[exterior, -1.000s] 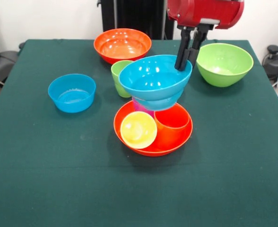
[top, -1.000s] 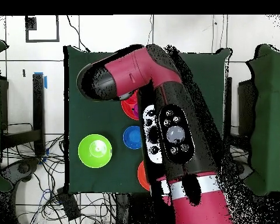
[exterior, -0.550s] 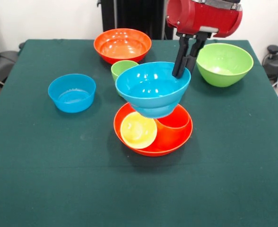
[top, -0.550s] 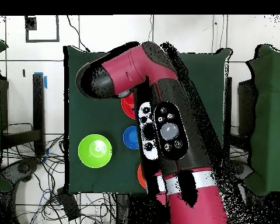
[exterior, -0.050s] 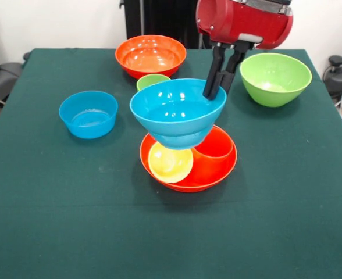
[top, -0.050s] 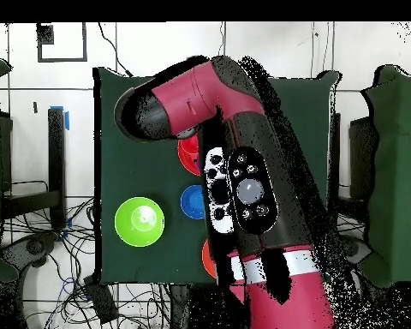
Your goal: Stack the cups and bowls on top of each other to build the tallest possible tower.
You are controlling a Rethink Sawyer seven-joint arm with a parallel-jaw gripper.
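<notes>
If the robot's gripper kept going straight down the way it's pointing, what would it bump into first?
The gripper already pinches the light blue bowl's rim. Going down, that bowl would probably meet the cups in the orange bowl first, likely the yellow cup, though depth is unclear.

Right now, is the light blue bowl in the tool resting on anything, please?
Apparently lifted: the tool grips the light blue bowl by its rim, above the orange bowl.
</notes>
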